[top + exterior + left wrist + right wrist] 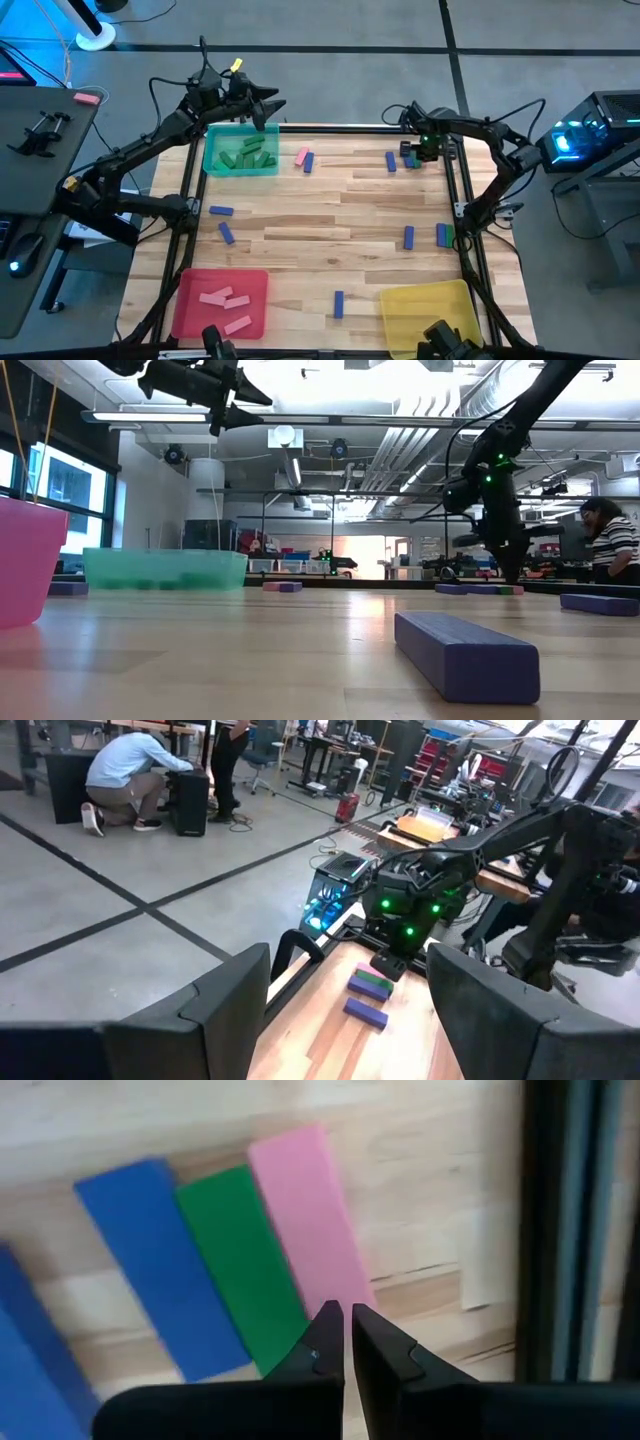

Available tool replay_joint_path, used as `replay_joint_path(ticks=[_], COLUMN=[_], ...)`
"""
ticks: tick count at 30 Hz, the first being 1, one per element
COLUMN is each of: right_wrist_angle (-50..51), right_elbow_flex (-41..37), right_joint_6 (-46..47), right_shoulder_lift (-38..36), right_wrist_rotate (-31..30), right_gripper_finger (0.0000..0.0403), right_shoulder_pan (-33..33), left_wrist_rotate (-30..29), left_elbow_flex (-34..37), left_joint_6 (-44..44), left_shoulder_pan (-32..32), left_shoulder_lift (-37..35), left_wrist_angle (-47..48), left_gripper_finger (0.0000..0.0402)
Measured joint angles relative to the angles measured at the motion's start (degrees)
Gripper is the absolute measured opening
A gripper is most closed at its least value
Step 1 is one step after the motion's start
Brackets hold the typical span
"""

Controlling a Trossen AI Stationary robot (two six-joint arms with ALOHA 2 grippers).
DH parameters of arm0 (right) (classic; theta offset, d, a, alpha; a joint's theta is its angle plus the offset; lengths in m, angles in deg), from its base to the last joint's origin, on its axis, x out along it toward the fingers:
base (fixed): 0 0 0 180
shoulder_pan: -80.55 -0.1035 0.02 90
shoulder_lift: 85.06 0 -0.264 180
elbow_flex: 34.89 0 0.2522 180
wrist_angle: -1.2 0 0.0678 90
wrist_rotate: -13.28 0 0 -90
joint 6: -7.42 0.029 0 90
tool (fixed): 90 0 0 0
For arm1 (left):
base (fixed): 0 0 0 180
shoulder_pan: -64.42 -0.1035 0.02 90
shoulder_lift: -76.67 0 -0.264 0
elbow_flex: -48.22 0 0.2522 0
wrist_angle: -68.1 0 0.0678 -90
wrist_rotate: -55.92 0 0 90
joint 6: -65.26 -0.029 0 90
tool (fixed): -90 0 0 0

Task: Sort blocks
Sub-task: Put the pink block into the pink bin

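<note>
Closest to the right wrist camera, the right gripper (347,1342), fingers pressed together and empty, hovers at the pink block (308,1215) beside the green block (240,1260), so it must spread before grasping.

Bright ceiling lamps (290,435) give strong glare above the green tray (165,568), and the room behind it looks washed out. The near blue block (468,652) is in focus. Shadows beside the tray are weak.
</note>
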Motion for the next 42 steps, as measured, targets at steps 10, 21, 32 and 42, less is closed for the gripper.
replay_joint_path(ticks=[10, 21, 32, 42], right_wrist_angle=[-0.1, 2.1, 7.5, 8.0], right_elbow_flex=[0.0, 0.6, -0.6, -0.8], right_joint_6=[1.0, -0.3, -0.6, 0.9], right_shoulder_lift=[0.3, 1.9, 1.7, 1.5], right_wrist_rotate=[-2.0, -2.4, 5.2, 8.3], right_gripper_finger=[0.0000, 0.0000, 0.0000, 0.0000], right_shoulder_pan=[0.0, -0.5, -3.1, -8.0], left_wrist_rotate=[-0.1, -0.1, -0.1, 0.3], left_elbow_flex=[0.0, 0.0, 0.0, 0.0], left_joint_6=[0.1, 1.5, 1.4, 1.4], left_shoulder_pan=[0.0, 0.0, 0.0, 0.0], left_shoulder_lift=[0.0, 0.0, 0.0, 0.0], left_wrist_angle=[0.0, 0.0, 0.0, 0.0], left_gripper_finger=[0.0257, 0.0257, 0.0257, 0.0257])
